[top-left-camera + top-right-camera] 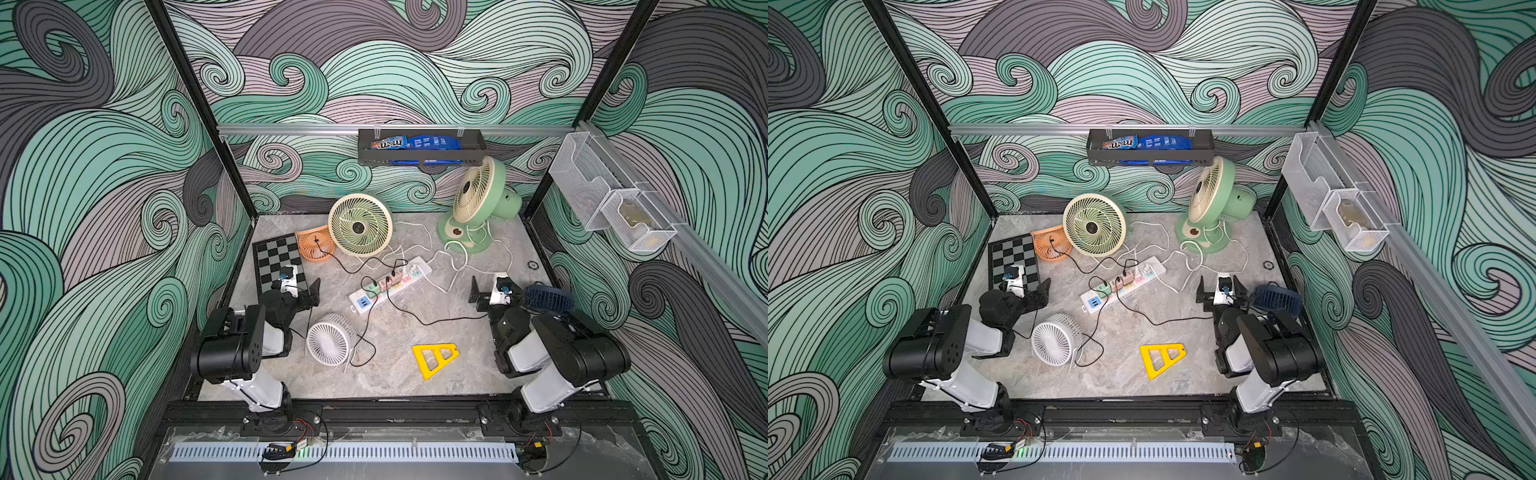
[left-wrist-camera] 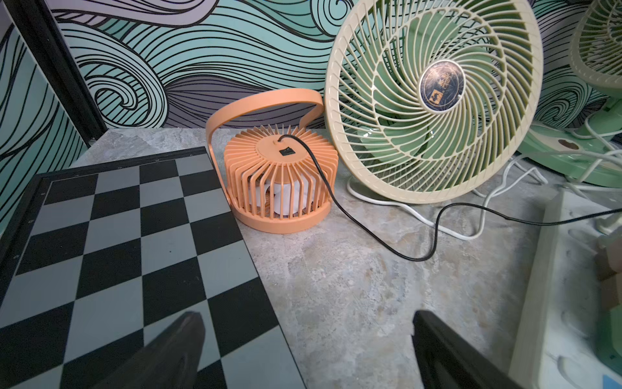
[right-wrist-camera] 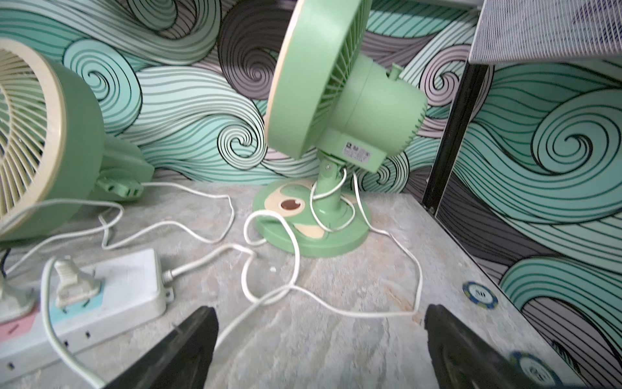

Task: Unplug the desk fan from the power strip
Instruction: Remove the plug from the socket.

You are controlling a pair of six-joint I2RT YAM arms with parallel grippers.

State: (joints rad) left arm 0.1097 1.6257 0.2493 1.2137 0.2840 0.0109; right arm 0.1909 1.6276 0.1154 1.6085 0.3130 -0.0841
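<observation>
A: 2 arms, same build?
B: Yes. Left arm (image 1: 230, 353) and right arm (image 1: 590, 357): rounded black joint housings, white link shells.
A: Wrists?
B: White camera block (image 1: 289, 279) with a blue part on each. Jaws black, tapered.
A: Wiring?
B: Red and black leads (image 1: 305, 428) at both black base plates (image 1: 519, 424), bolts at plate edges.

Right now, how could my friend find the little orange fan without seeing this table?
Start at the chessboard on the left of the table. Just past its far corner, the orange fan sits beside the big cream fan. It's the only orange one: small, with a hoop handle and a black cord.
</observation>
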